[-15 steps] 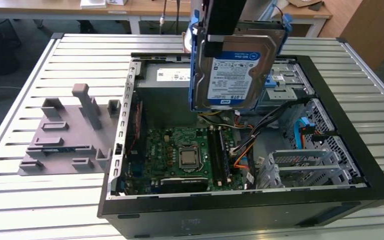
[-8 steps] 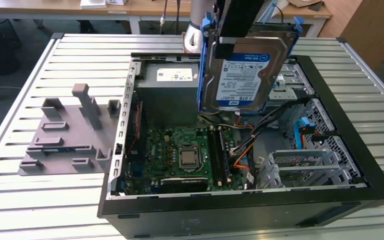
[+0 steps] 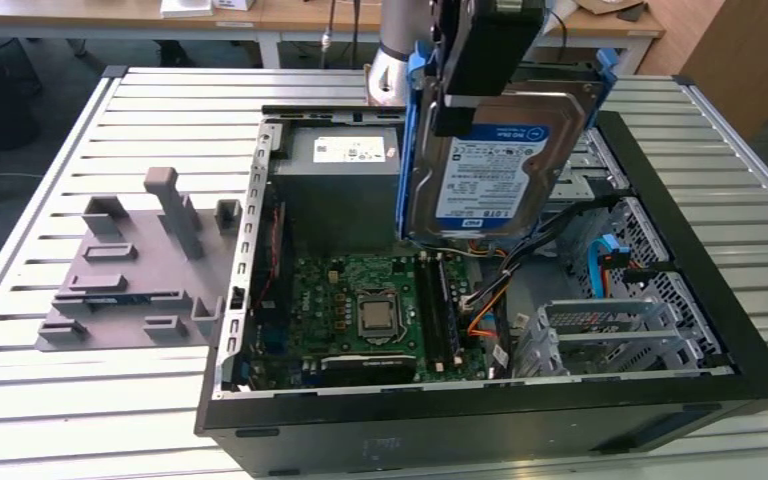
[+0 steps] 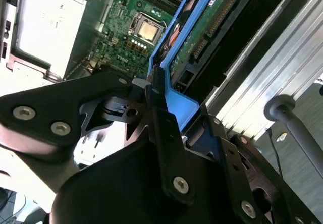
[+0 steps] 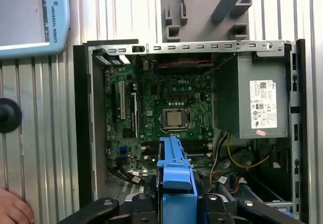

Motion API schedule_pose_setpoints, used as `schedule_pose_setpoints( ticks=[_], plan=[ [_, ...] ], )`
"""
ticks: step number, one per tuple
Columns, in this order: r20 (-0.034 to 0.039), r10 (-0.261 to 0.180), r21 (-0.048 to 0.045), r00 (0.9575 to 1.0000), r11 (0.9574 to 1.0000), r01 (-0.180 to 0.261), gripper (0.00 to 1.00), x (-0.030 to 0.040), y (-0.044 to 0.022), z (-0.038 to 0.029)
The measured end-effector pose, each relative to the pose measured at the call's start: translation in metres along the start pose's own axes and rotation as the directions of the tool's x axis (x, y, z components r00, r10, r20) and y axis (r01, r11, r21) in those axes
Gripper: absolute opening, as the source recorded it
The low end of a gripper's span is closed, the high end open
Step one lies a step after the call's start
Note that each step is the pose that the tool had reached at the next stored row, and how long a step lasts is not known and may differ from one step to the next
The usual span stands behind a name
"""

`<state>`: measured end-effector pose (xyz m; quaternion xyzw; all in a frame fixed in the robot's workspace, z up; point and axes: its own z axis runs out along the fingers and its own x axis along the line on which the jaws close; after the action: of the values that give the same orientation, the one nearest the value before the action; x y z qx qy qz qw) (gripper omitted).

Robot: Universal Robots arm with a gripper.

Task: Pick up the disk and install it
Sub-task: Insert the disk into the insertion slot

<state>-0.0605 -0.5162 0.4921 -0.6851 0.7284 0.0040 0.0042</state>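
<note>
Single arm at work over an open computer case (image 3: 464, 425): the gripper (image 3: 471, 105) is closed on the disk (image 3: 498, 175), its fingers (image 4: 157, 90) clamped across the blue carrier rail, seen in both wrist views. The disk hangs in the air, nearly upright, label facing the exterior camera, above the gap between the grey power supply (image 3: 344, 180) and the drive cage (image 3: 624, 330) with blue tabs. It seems to touch nothing but the gripper, though its lower edge is hard to separate from the cables behind. The motherboard (image 3: 357, 300) lies exposed on the case floor. The case rests on the slatted table (image 3: 157, 120), toward its edge on the exterior view's right, and a grey fixture (image 3: 131, 270) sits beside the case, nearer the opposite edge. A person's hand (image 5: 12, 209) is over the table slats in the first wrist view
</note>
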Motion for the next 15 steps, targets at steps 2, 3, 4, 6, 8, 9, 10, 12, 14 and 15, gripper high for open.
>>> schedule_pose_setpoints(
  ticks=[2,3,4,6,8,9,10,12,14,15],
  plan=[
    [0.0001,0.0,0.0001,1.0,1.0,0.0,0.37,0.0053,-0.0003,0.0003],
    [0.0,0.0,0.0,1.0,1.0,0.0,0.37,0.0077,-0.0005,0.0003],
    [0.0,0.0,0.0,1.0,1.0,0.0,0.37,0.0093,-0.0007,0.0004],
    [0.0,0.0,0.0,1.0,1.0,0.0,0.37,0.0114,-0.0012,0.0006],
    [-0.0001,0.0,0.0,1.0,1.0,0.0,0.37,0.0128,-0.0032,0.0009],
    [0.0,0.0,-0.0002,1.0,1.0,0.0,0.37,0.013,-0.0049,0.0011],
    [0.0001,0.0,-0.0003,1.0,1.0,0.0,0.37,0.0131,-0.0073,0.0013],
    [-0.0001,0.0,-0.0007,1.0,1.0,0.0,0.37,0.0131,-0.0119,0.0016],
    [-0.0001,0.0,-0.0007,1.0,1.0,0.0,0.37,0.0132,-0.0148,0.002],
    [-0.0003,0.0,-0.0008,1.0,1.0,0.0,0.37,0.0133,-0.0156,0.0021]
  ],
)
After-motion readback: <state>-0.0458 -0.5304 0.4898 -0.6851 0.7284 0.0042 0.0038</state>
